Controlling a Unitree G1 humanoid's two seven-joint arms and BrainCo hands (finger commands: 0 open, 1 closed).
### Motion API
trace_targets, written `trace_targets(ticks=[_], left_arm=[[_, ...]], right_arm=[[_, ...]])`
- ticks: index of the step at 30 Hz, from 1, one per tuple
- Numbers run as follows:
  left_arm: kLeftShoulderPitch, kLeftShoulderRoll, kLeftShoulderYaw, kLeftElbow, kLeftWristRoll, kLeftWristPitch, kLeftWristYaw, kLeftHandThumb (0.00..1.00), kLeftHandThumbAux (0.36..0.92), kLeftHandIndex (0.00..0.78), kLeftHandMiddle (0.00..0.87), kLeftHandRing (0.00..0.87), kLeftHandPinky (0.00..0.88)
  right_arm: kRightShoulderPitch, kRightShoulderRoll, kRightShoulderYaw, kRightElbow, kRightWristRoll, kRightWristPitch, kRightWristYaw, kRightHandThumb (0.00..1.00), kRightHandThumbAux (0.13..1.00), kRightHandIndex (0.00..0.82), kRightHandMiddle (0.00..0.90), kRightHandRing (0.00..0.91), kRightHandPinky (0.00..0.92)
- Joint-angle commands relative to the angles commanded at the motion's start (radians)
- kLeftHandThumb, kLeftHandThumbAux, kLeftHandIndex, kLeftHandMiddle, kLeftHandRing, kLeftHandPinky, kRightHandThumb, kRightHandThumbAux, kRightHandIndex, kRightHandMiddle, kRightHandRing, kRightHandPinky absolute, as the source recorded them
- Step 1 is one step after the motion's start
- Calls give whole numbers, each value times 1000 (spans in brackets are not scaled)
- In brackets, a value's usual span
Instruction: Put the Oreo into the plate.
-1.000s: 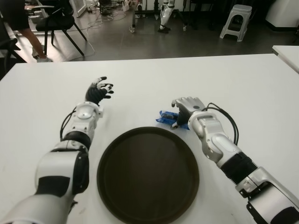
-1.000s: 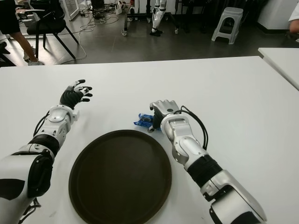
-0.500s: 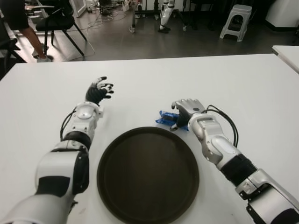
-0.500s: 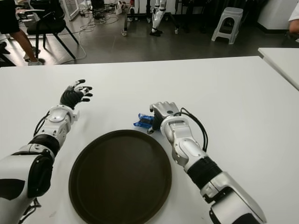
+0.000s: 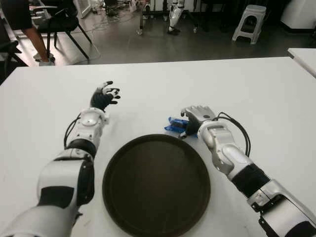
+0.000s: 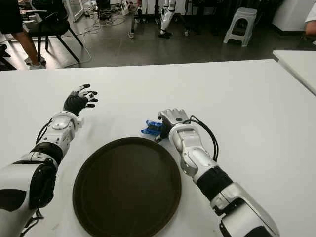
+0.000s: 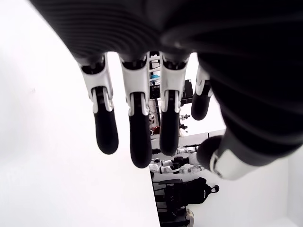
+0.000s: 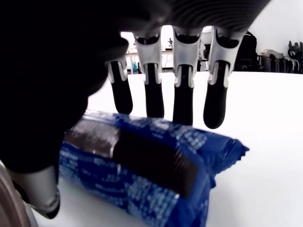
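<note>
- At the surface's (image 5: 256,89) middle, just past the far rim of the plate (image 5: 156,183), lies the Oreo (image 5: 177,124), a blue pack, flat on the white top.
- Plate: round, dark brown, nothing in it, close to the near edge of the surface and between the two forearms.
- Right hand (image 5: 196,118): over the Oreo's right end, palm down, back of the hand up. The pack's left end sticks out from under it toward the left.
- Right wrist view: four fingers (image 8: 182,101) extended and only slightly bent, their tips beyond the pack's far side; thumb (image 8: 40,198) down on the near side by the pack's end. So the hand is spread over the Oreo (image 8: 142,165), not clamped. Whether the palm touches the wrapper: cannot tell.
- Oreo is outside the plate; a narrow strip of bare surface shows between the pack and the rim.
- Left hand (image 5: 104,97): idle, left of the plate and farther back, toward the surface's left edge. Its wrist view shows the fingers (image 7: 137,137) loosely extended, holding nothing.
- Beyond the far edge: dark floor, a black chair (image 5: 59,22) at far left, a white stool (image 5: 249,22) at far right, a person's legs (image 5: 29,34) by the chair.
- A second white surface (image 5: 303,57) shows at the right margin.
</note>
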Motion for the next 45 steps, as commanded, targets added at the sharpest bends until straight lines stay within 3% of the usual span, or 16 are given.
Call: trace_targets(ticks=[13,34,45], left_arm=[[1,1,-1,0,1,-1,-2,506,630,154,312,360,360],[1,-1,1,-1,-1,-3,2,503,634,153,310,361,357],[1,-1,-5,-1,6,-1,11,489,624,151,306,352,347]], right_arm=[[-7,14,-6,45,23,-8,-40,0,697,288,306,351,410],[-28,18,-18,157,81,-92,-144,0,702,315,318,360,425],[-45,22,-39,244,128,-173,-205,0,726,362,344,390,454]])
